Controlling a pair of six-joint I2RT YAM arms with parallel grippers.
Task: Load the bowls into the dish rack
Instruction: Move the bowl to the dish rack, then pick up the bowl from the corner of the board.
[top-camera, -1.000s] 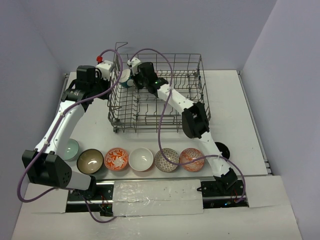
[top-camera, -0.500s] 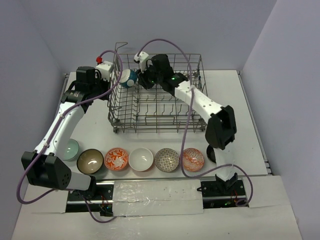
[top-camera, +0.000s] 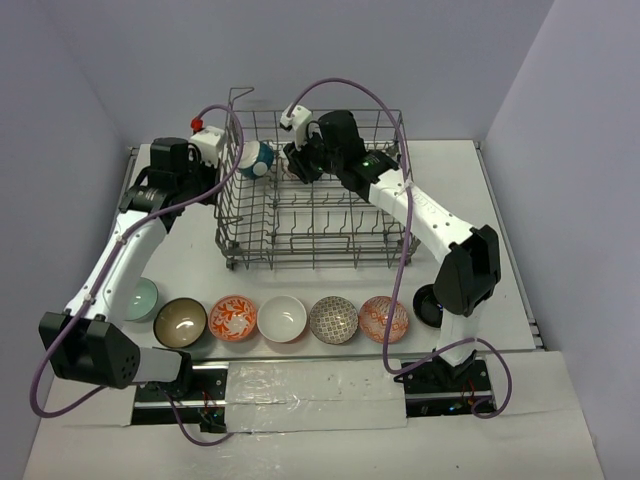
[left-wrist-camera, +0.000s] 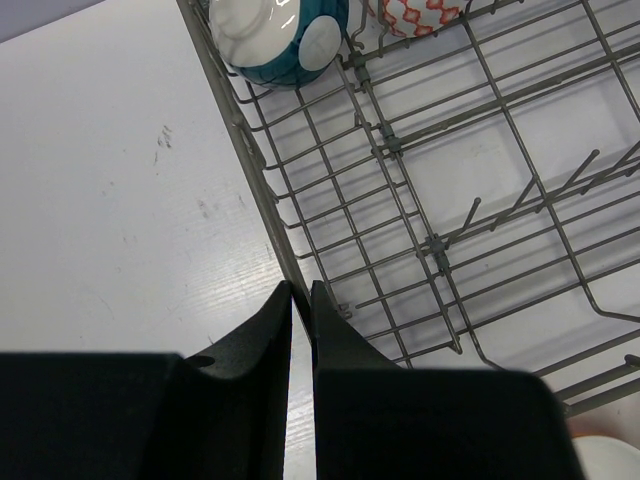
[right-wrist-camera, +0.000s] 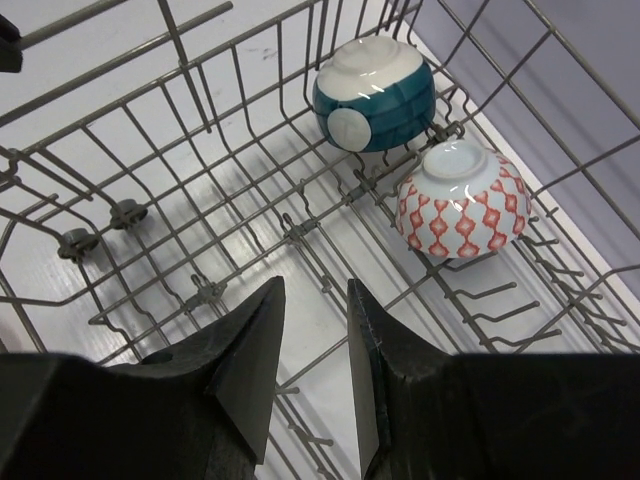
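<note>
The dish rack (top-camera: 318, 228) stands mid-table. A teal bowl (right-wrist-camera: 375, 95) and a red-and-white patterned bowl (right-wrist-camera: 460, 210) lie upside down in its far left corner; the left wrist view shows the teal bowl (left-wrist-camera: 275, 40) too. My right gripper (right-wrist-camera: 313, 290) hangs open and empty over the rack floor, just short of them. My left gripper (left-wrist-camera: 300, 288) is shut on the rack's left rim wire (left-wrist-camera: 250, 160). Along the table's front sit a pale green bowl (top-camera: 143, 298), a brown one (top-camera: 181, 321), an orange-patterned one (top-camera: 233, 317), a white one (top-camera: 282, 318), a grey-patterned one (top-camera: 333, 319) and a red-patterned one (top-camera: 384, 319).
A black bowl (top-camera: 428, 305) is half hidden behind the right arm's lower link. The rack's upright tines (right-wrist-camera: 200, 290) rise just under my right fingers. A raised wire loop (top-camera: 240, 92) stands at the rack's far left corner. Walls close in at the back and both sides.
My right gripper has opened and drawn back to the right from the rack's far left corner, its elbow swinging right. The teal bowl now shows clear of it. The left gripper stays on the rim.
</note>
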